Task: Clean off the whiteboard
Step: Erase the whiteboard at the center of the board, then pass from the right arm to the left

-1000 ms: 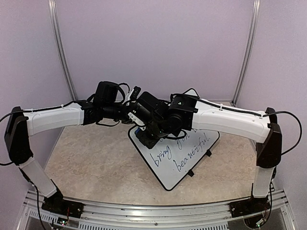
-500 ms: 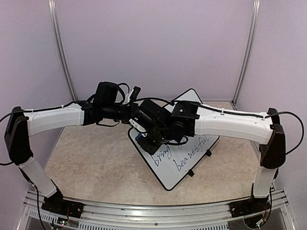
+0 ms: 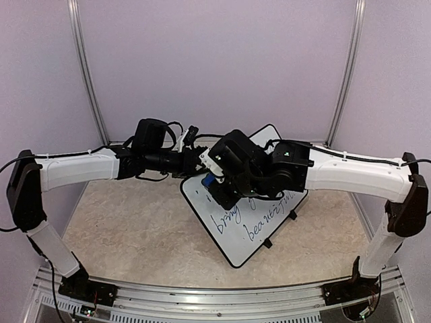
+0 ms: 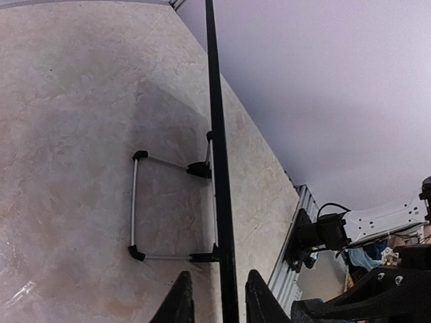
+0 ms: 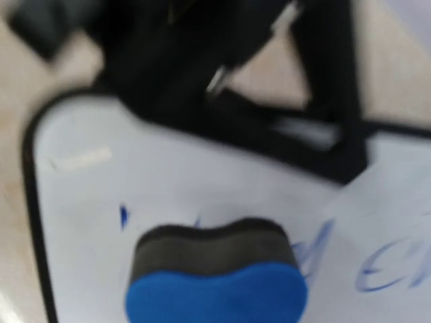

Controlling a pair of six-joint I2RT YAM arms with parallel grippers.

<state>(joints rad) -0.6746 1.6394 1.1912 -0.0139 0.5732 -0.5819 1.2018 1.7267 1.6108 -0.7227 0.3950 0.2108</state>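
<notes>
The whiteboard (image 3: 232, 250) sits cornerwise on the desk (image 3: 135, 229) between the two arms, and both sets of fingers are at its far left corner. The left fingers (image 4: 179, 306) stand one on each side of the board's black rim (image 4: 217, 134), which runs straight ahead of them like a rail. A thin gap shows on either side, so they are narrowly parted around the edge and not visibly pinching it. Just to their left, a wire foot (image 4: 135, 205) of the board rests on the desk. The right fingers are hidden in their own view behind the eraser (image 5: 215, 282), a blue block with a dark pad, and they are closed on it. That view is blurred, so it is unclear whether the pad touches the white surface or hangs just over it. The coming move turns on where the blue writing (image 3: 259, 219) lies. Nearly all of it sits to one side of the eraser, on the side toward the right arm's base, in three lines, one of them running off toward the board's far corner. Only a small blue fleck (image 5: 123, 217) lies on the other side. The wipe therefore probably needs to travel away from the left fingers and along those lines. The left fingers are the nearer ones to steady the rim, though with so loose a hold the board may slide under the push.
</notes>
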